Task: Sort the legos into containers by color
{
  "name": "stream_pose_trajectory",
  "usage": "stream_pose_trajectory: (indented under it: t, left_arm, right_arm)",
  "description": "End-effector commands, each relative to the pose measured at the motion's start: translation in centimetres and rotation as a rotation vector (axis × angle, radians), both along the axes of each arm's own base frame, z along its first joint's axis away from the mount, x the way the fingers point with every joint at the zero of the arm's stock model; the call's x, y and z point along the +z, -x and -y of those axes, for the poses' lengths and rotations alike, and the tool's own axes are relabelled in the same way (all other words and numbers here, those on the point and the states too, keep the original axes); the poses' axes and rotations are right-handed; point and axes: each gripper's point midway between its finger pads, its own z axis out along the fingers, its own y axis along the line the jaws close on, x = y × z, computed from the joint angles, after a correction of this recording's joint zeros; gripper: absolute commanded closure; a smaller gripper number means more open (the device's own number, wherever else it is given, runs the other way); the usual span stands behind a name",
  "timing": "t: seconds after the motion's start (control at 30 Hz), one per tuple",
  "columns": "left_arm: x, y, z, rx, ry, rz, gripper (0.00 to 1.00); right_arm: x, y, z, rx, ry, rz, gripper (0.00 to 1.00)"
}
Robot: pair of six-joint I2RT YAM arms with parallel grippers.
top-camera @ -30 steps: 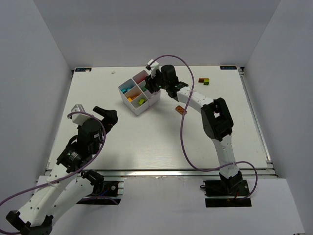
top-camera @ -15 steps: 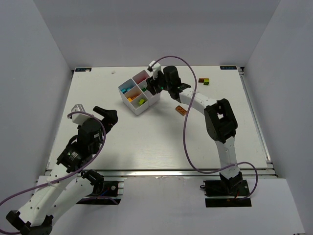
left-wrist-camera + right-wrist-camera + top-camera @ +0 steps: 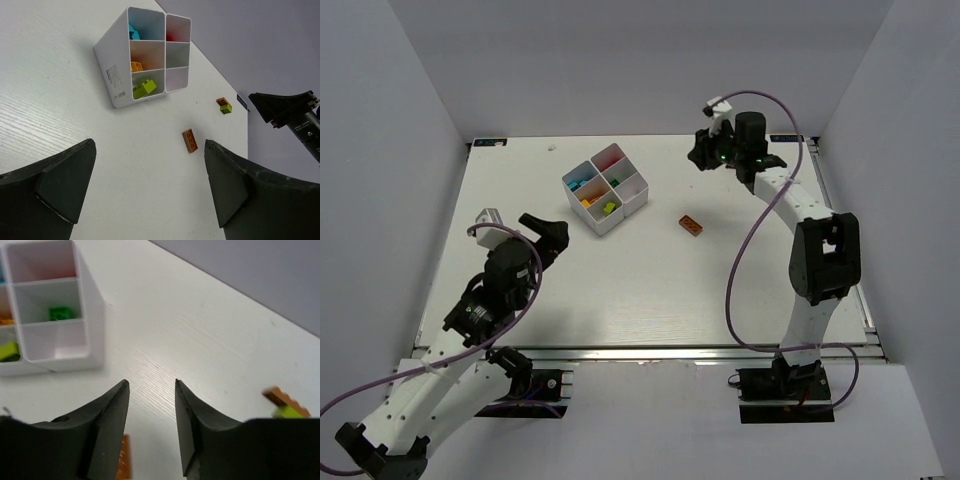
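Right end effector (image 3: 150, 384) now off tray (image 3: 625, 212)

Two robot arms are standing in a robotics lab test cell.
Plain grey panels (image 3: 380, 150) are boxing in a white table (image 3: 620, 290) on its left, far and right sides, hiding whatever room lies behind. The left arm (image 3: 485, 300) and the right arm (image 3: 815, 260) are sitting bolted along an aluminium rail (image 3: 650, 352) at the near edge, and purple cables (image 3: 728, 300) are looping loosely from their wrists down to their bases. Small test props are lying on the tabletop: a white six-compartment tray (image 3: 625, 212) holding coloured toy bricks, and an orange brick (image 3: 691, 225) resting apart from it.
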Motion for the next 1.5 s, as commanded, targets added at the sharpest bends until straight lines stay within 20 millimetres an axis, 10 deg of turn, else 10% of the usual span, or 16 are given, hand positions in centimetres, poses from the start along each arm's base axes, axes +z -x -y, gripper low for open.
stream_pose_trajectory:
  t: [0.0, 0.13, 0.6, 1.47]
  left_arm:
    - [0.4, -0.4, 1.1, -0.047, 0.008, 0.019, 0.02]
    - [-0.2, -0.6, 2.0, -0.081, 0.022, 0.014, 0.02]
    - [-0.7, -0.7, 2.0, -0.073, 0.017, -0.021, 0.02]
    - [-1.7, -2.5, 3.2, -0.071, -0.02, -0.084, 0.02]
  right_arm:
    - [-0.8, 0.0, 4.4, -0.13, 0.009, -0.083, 0.52]
    - [-2.8, -2.1, 9.5, -0.344, 0.061, -0.134, 0.27]
    - [-7.3, -8.9, 17.9, -0.778, 0.213, -0.096, 0.22]
    - [-14.0, -12.6, 17.8, -0.708, 0.194, -0.161, 0.4]
